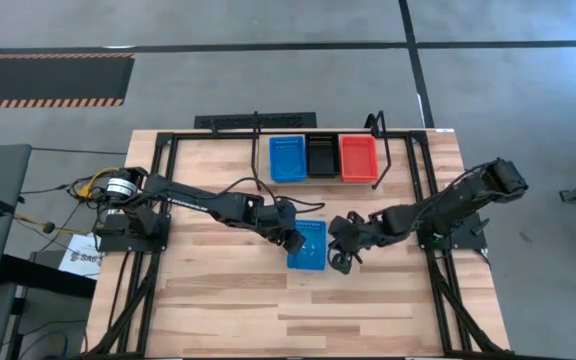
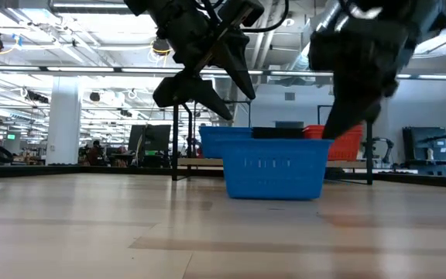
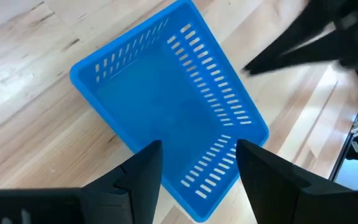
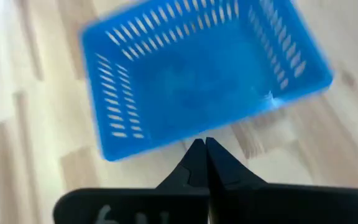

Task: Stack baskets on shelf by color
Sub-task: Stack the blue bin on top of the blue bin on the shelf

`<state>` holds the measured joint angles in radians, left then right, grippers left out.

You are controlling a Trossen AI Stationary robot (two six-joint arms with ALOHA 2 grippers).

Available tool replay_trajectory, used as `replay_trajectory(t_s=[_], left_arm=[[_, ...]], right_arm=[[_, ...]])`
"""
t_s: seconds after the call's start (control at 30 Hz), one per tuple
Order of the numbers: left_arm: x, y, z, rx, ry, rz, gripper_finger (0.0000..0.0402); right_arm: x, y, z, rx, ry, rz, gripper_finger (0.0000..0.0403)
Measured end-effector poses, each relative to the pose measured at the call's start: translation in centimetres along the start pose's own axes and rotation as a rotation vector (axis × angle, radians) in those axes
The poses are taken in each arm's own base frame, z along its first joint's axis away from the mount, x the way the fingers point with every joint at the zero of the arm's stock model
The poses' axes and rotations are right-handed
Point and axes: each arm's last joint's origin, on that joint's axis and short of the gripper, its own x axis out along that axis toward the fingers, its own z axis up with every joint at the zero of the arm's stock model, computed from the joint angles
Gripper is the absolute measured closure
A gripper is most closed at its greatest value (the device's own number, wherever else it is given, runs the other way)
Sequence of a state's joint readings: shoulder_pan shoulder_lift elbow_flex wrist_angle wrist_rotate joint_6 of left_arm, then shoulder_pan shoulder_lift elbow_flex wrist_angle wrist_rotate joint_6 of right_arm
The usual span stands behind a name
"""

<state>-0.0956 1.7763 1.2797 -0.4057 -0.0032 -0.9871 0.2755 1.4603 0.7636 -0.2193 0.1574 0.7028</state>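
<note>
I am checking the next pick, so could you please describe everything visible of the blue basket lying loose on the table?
The loose blue basket is a shallow rectangular tray of what looks like plastic, with rows of slots in its sides. It is empty, upright, open side up, resting on the plank tabletop in front of the shelf. The left gripper hangs over one end wall with jaws open; the right gripper is just beside it, shut. Neither visibly holds it.

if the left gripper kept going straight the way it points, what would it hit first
Most likely the blue basket on the table: the open left gripper points down at its near end wall, though the gap is hard to judge.
</note>
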Motion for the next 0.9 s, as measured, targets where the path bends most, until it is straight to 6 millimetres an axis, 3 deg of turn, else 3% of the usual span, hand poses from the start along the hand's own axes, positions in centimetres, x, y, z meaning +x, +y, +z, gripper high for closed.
replay_trajectory(t_s=[0.1, 0.27, 0.5, 0.67, 0.9], left_arm=[[0.0, 0.1, 0.0, -0.001, 0.004, 0.008, 0.0210], [0.0, 0.6, -0.3, -0.060, 0.016, 0.078, 0.0210], [-0.2, 1.9, -1.0, -0.160, 0.049, 0.231, 0.0218], [0.0, 1.6, -0.7, -0.205, -0.011, 0.202, 0.0219], [1.4, 1.5, -0.7, -0.230, -0.035, 0.181, 0.0220]], right_arm=[[-1.9, 0.6, 1.3, -0.045, -0.008, -0.012, 0.0403], [-6.6, 0.9, 2.6, -0.124, -0.051, -0.106, 0.0402], [-12.6, -0.1, 3.1, -0.142, -0.166, -0.189, 0.0402], [-15.0, -0.9, 2.9, -0.140, -0.226, -0.183, 0.0401], [-16.1, -1.3, 2.8, -0.159, -0.260, -0.182, 0.0401]])
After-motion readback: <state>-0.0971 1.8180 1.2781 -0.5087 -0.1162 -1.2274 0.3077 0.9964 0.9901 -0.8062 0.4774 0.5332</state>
